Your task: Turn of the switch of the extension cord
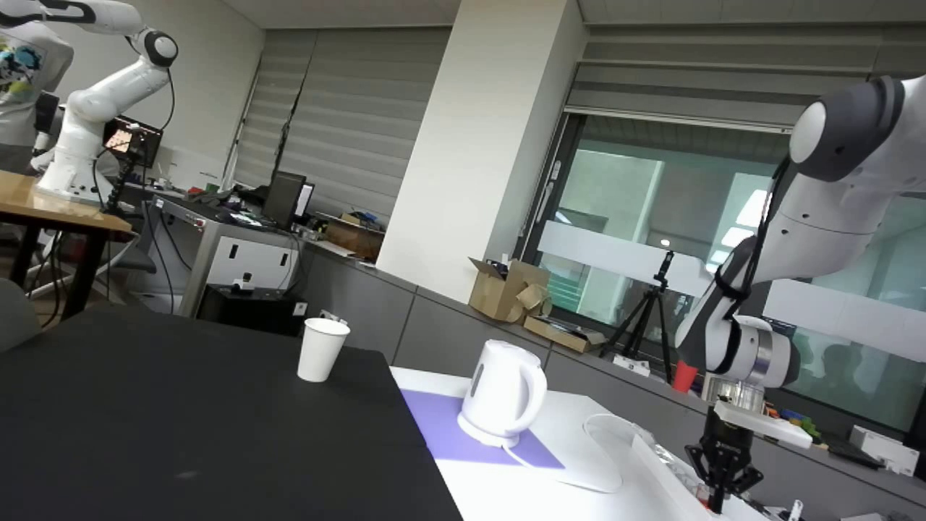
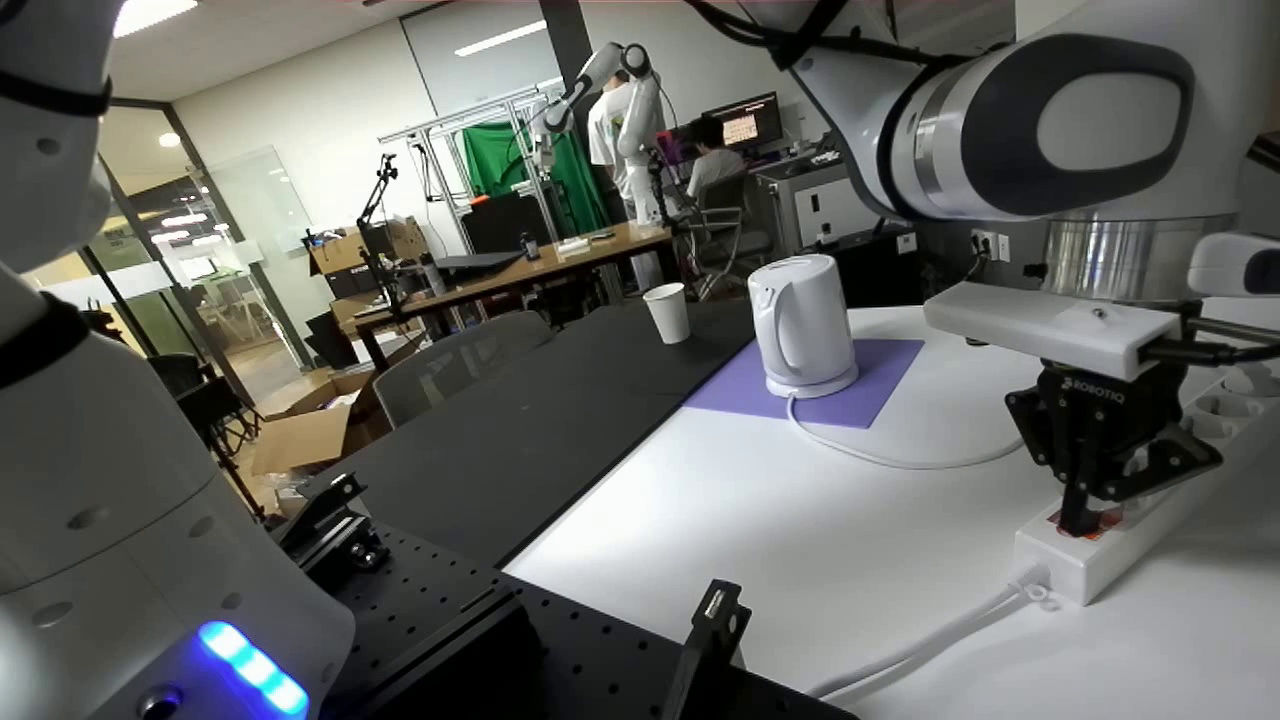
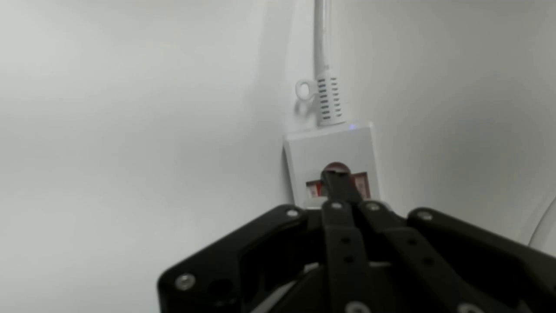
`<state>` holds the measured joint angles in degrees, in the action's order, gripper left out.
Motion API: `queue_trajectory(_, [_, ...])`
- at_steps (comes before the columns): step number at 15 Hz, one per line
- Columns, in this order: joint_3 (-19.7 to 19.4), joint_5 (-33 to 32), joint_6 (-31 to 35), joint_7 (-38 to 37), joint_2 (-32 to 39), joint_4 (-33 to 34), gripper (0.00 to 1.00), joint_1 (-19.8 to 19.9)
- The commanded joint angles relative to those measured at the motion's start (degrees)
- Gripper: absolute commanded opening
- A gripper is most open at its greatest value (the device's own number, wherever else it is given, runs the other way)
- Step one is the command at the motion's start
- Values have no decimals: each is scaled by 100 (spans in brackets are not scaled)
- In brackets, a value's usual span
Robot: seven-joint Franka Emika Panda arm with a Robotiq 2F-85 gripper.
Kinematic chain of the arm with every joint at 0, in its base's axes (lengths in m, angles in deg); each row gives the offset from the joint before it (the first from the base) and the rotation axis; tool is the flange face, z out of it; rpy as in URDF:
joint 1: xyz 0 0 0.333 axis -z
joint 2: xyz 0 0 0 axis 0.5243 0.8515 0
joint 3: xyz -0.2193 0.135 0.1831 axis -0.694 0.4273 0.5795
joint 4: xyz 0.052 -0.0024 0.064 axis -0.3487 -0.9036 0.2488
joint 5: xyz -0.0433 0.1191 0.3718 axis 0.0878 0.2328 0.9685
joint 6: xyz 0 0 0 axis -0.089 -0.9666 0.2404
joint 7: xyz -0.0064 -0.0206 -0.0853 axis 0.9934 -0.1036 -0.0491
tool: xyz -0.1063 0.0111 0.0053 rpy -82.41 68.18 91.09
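The extension cord is a long white power strip (image 2: 1065,565) on the white table. It also shows in the wrist view (image 3: 306,152) and in an exterior view (image 1: 662,474). Its red switch (image 3: 361,184) sits near the cable end and also shows in an exterior view (image 2: 1105,522). My gripper (image 3: 336,174) is shut with its fingertips together and nothing between them. It points down at the switch in both exterior views (image 2: 1080,522) (image 1: 716,503). The fingertips hide the middle of the switch. They look to be on or just above it; I cannot tell whether they press it.
A white kettle (image 2: 800,320) stands on a purple mat (image 2: 890,375), with its cable (image 2: 920,466) running toward the strip. A white paper cup (image 2: 668,313) stands on the black table (image 2: 520,400). The strip's own cord (image 2: 920,645) runs across the white table (image 2: 700,540).
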<state>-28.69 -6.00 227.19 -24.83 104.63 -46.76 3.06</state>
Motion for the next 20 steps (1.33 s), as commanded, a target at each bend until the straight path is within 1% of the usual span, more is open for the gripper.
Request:
queue_trajectory(1, [4, -99, 266, 79, -65, -319, 0, -67])
queue_trajectory(7, [-28, -679, 1618, 640, -497, -1573, 0, -310])
queue_trajectory(12, [-88, -1335, 2993, 962, -925, -2740, 0, -522])
queue_trajectory(16, [-217, -1735, 3834, 940, -1072, -3262, 0, -744])
queue_trajectory(18, [-346, -1765, 3962, 759, -1113, -3275, 0, -976])
queue_trajectory(20, [-832, -1712, 3573, 427, -1110, -3045, 0, -1655])
